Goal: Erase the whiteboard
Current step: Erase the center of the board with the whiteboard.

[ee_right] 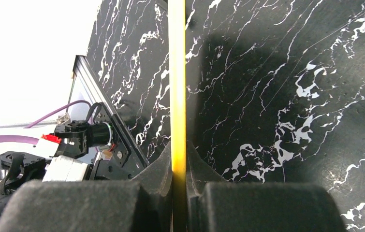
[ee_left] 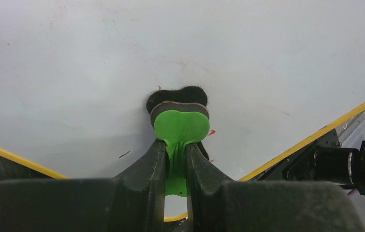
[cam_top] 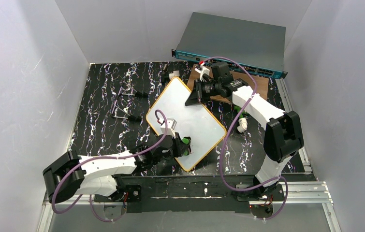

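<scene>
The whiteboard, white with a yellow rim, lies slanted in the middle of the black marbled table. My left gripper is shut on a green eraser whose black felt pad presses on the board near its near corner. Small red marks show beside the eraser. My right gripper is shut on the board's yellow rim at the far right edge, seen edge-on in the right wrist view.
A grey network switch stands at the back right, with a brown wooden board before it. Metal clips lie left of the whiteboard. A white and green object lies right of it.
</scene>
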Controlling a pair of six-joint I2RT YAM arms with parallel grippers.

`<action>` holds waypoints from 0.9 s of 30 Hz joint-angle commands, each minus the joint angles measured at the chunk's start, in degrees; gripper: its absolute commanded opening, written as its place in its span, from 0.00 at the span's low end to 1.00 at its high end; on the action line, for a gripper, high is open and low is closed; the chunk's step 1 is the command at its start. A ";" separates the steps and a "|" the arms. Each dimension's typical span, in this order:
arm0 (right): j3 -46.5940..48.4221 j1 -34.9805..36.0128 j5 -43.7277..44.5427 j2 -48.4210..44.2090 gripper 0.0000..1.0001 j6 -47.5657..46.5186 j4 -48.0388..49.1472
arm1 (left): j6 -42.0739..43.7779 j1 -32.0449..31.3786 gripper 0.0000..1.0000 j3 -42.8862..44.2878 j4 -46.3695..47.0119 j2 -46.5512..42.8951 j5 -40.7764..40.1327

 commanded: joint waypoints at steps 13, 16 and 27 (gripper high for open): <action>1.35 0.98 -5.47 -2.49 0.01 3.76 2.68 | 7.86 -3.66 0.00 13.70 -0.01 16.34 14.37; 1.28 1.00 -5.58 -2.27 0.01 3.85 2.70 | 6.88 -4.69 0.00 13.26 1.52 16.95 14.41; 1.11 0.98 -5.51 -1.97 0.01 3.85 2.79 | 13.43 -8.37 0.00 21.16 -5.17 19.48 19.84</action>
